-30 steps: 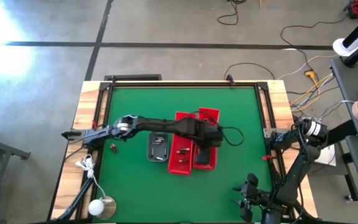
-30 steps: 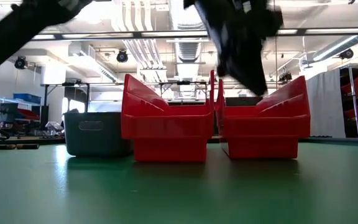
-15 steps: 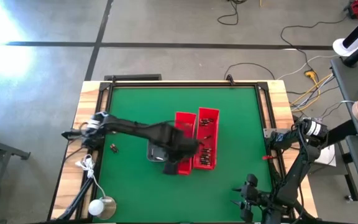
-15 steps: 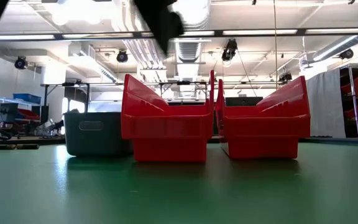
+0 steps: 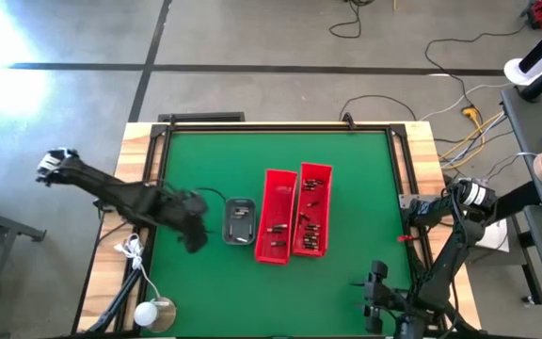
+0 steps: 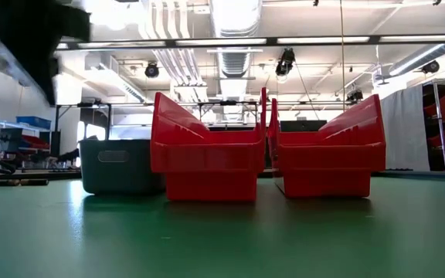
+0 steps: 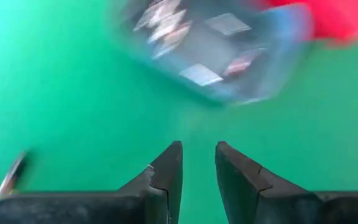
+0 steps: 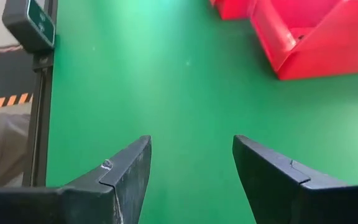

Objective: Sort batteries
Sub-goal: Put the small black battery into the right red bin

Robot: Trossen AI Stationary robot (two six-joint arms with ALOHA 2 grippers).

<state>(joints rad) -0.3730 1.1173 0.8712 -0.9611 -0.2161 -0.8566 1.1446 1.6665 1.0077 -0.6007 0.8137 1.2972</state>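
Now my left gripper (image 7: 197, 163) hangs over the green table (image 5: 346, 179), and its two dark fingers (image 7: 166, 174) stand a little apart with nothing between them. I see only bare green in the gap. Just ahead of it sits the small grey tray (image 5: 239, 222), which looks smeared in the left wrist view, with a few batteries (image 5: 240, 215) lying inside. From above, the left gripper (image 5: 193, 235) is just beside the tray, on the side away from the bins. Past the tray stand two long red bins, touching side by side. The near red bin (image 5: 276, 217) has some batteries in it, and the far red bin (image 5: 312, 209) has more of them. From table height I see the tray (image 6: 118, 164) and both bins in a row, but I cannot see into them.

My right gripper (image 8: 191, 168) waits well apart from all this, at the table's near edge on the right side. Its fingers (image 8: 126, 171) are spread wide and empty. A corner of a red bin (image 8: 316, 43) shows ahead of it.
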